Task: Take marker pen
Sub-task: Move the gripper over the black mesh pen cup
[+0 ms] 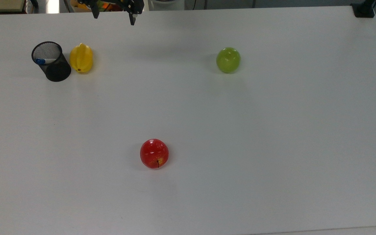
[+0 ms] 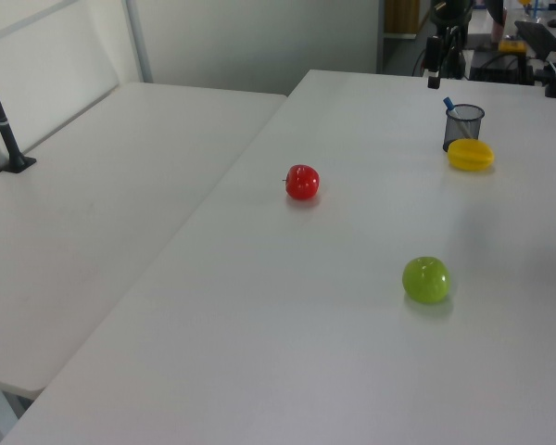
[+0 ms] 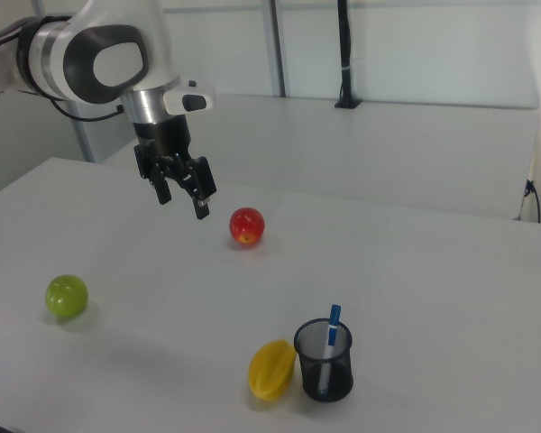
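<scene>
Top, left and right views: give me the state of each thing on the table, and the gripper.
marker pen: standing tilted in the cup, blue end up
mesh pen cup: upright, beside the starfruit
yellow starfruit: lying on its side
red apple: resting, untouched
green apple: resting, untouched
gripper: open, empty, raised above the table

Marker pen [image 3: 330, 332] inside mesh cup [image 3: 324, 361], yellow fruit [image 3: 270, 370] touching one side, open table [image 3: 415, 271] elsewhere.

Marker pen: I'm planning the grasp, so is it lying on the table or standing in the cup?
Standing in the black mesh cup: the marker pen leans against the rim, blue end poking above it.
</scene>
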